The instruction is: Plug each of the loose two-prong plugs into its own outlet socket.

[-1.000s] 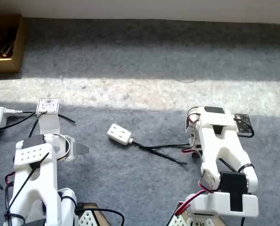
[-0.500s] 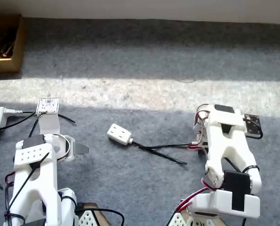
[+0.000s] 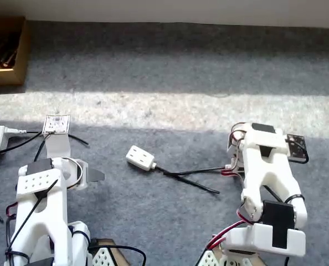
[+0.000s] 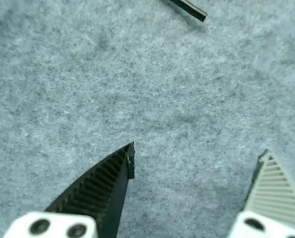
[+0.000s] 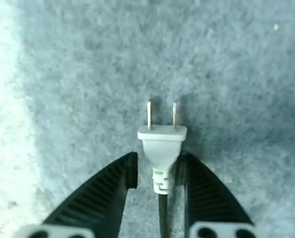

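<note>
white plug (image 5: 162,141) on black cord (image 5: 162,213); white outlet block (image 3: 141,157); grey flecked carpet (image 3: 170,72); black ribbed jaws.

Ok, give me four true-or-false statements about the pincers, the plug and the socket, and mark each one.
1. The left pincer holds a plug. False: it is open over bare carpet.
2. The white plug sits between the right pincer fingers, prongs pointing away from it. True.
3. A plug is seated in the outlet socket. False: nothing is plugged into it.
4. The outlet socket lies between the two arms. True.
</note>
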Available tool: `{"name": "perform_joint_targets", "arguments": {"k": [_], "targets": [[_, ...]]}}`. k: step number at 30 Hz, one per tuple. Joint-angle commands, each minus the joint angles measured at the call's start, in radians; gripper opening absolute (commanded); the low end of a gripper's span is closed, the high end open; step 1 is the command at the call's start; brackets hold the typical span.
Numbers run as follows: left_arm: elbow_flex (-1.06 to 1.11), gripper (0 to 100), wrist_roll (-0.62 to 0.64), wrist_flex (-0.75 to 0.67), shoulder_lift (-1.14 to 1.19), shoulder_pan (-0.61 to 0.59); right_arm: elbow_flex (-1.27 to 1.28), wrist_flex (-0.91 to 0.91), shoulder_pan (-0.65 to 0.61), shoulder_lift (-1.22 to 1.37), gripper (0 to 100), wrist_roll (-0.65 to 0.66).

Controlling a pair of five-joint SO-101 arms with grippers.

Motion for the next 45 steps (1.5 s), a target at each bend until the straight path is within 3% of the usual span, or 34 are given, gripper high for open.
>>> {"name": "perform_joint_targets", "arguments": {"k": [1,31,35,38,41,45], "targets": [[-0.004,38,0.005,-0.009,-0.013,0.018,-0.036,-0.008,-0.047,-0.016,13.5,-0.048],[0.002,38,0.005,-0.012,-0.013,0.018,-0.038,-0.008,-0.039,0.091,13.5,-0.048],[0.005,38,0.005,-0.012,-0.015,0.018,-0.042,-0.008,0.015,0.091,13.5,-0.048],[0.005,38,0.005,-0.012,-0.015,0.018,-0.042,-0.008,0.058,0.093,11.4,-0.048],[0.005,38,0.005,-0.012,-0.016,0.018,-0.042,-0.008,0.087,0.094,0.3,-0.048],[0.005,38,0.005,-0.011,-0.016,0.018,-0.042,-0.008,0.087,0.094,0.4,-0.048]]}}
